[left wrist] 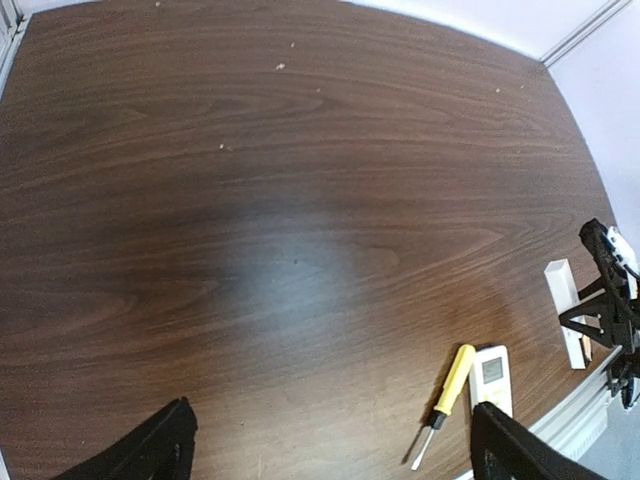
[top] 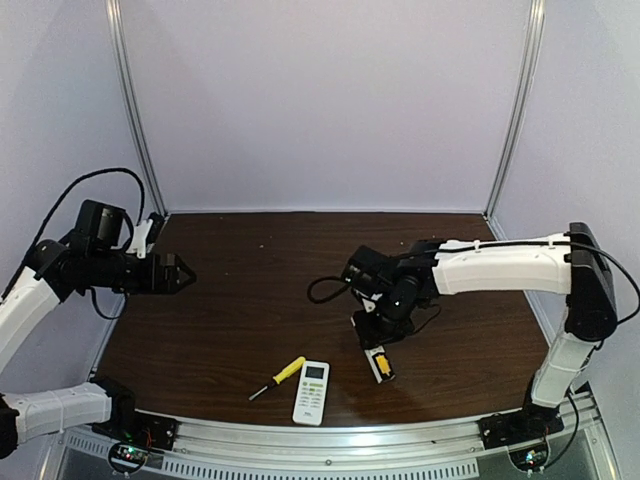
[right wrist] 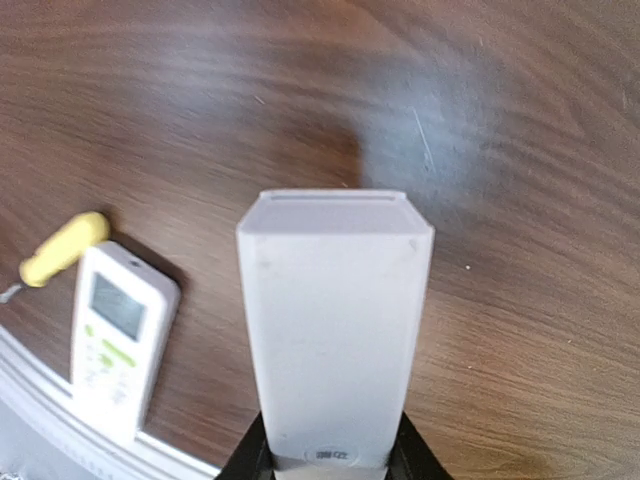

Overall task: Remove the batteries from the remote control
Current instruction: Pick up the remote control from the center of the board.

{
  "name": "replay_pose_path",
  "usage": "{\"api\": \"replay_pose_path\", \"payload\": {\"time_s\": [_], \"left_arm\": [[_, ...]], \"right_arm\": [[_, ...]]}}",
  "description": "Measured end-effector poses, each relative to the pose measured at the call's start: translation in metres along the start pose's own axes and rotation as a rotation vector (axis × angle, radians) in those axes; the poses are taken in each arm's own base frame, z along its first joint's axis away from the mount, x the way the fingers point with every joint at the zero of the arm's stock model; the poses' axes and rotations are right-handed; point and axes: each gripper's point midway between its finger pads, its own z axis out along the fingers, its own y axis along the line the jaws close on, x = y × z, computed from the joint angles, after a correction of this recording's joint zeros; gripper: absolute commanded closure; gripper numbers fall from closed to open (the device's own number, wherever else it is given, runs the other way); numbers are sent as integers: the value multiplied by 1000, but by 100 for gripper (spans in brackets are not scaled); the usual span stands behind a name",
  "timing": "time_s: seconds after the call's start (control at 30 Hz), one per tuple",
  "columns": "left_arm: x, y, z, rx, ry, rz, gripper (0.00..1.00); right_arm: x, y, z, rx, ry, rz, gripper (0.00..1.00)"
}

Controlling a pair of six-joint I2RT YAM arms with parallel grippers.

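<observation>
Two robot arms work over a dark wood table (left wrist: pixel 250 200). In the lower centre of the overhead view, the right gripper (top: pixel 372 340) points down. Its two black fingers are clamped against the sides of a white rectangular piece (right wrist: pixel 335 330). In the right wrist view this piece fills the middle of the frame, with a raised lip along its far end. It may be a battery cover or the back of a second handset; the views do not settle which.

Just below the gripper in the overhead view, a short gold-yellow strip sits in a dark recess. This is most likely one of the batteries (top: pixel 380 366). No cell lies loose on the table.

The remote control (top: pixel 312 391) lies face up at lower centre. A yellow-handled screwdriver (top: pixel 280 376) lies just to its left. The left gripper (top: pixel 180 273) hangs at the left edge with its fingers wide apart, holding nothing.

The task looks to be at an early step, with the cells being exposed. The next move would be for the right gripper to lift the white piece it already holds.

A small oval mark (right wrist: pixel 335 455) at the near end of the white piece holds characters too small to read. The remote control shows a screen and green buttons, with no readable brand.
</observation>
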Motion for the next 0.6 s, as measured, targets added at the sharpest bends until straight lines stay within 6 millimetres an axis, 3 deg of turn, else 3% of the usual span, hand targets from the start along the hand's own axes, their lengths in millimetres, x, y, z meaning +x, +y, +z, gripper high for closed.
{"api": "replay_pose_path", "payload": {"time_s": [0.23, 0.47, 0.6], "left_arm": [[-33, -33, -42, 133, -158, -2, 3], [-51, -80, -58, 386, -179, -13, 3], [-64, -107, -66, 544, -186, -31, 3]], "right_arm": [[-44, 39, -91, -230, -243, 24, 75], [-72, 76, -194, -569, -502, 51, 75], [-77, 91, -249, -774, -640, 54, 81]]}}
